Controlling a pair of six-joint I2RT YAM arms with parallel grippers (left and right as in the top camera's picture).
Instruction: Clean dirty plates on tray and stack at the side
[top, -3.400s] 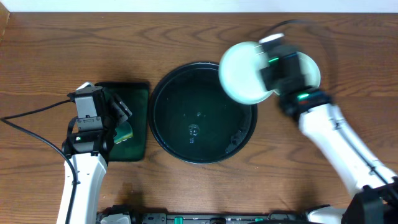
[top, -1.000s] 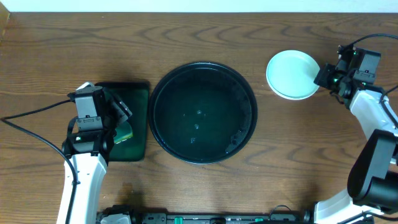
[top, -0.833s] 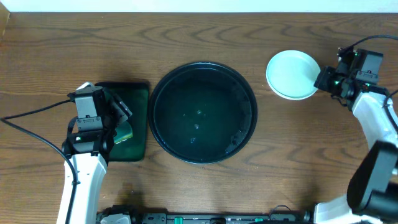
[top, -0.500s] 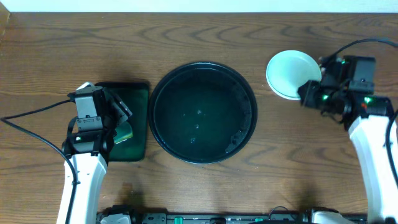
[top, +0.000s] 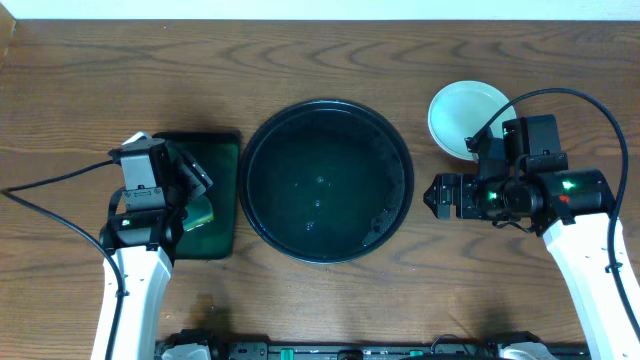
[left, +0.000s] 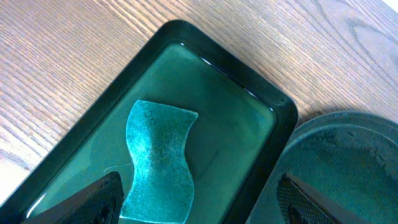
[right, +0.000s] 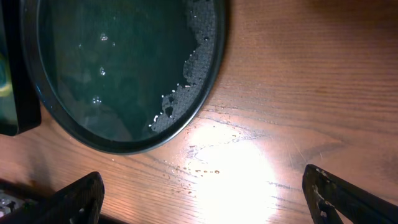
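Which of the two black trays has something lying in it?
The smaller rectangular tray, green inside: a teal wavy pad lies in it. The large round tray holds no plate, only droplets.

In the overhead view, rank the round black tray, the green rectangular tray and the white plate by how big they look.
Largest: the round black tray.
Next: the rectangular tray, partly under the left arm.
Smallest: the plate, partly covered by the right arm.

I see a glossy black tray (top: 300, 150), a pale mint plate (top: 458, 112) right of it, a mottled teal sponge (left: 158, 162) left.
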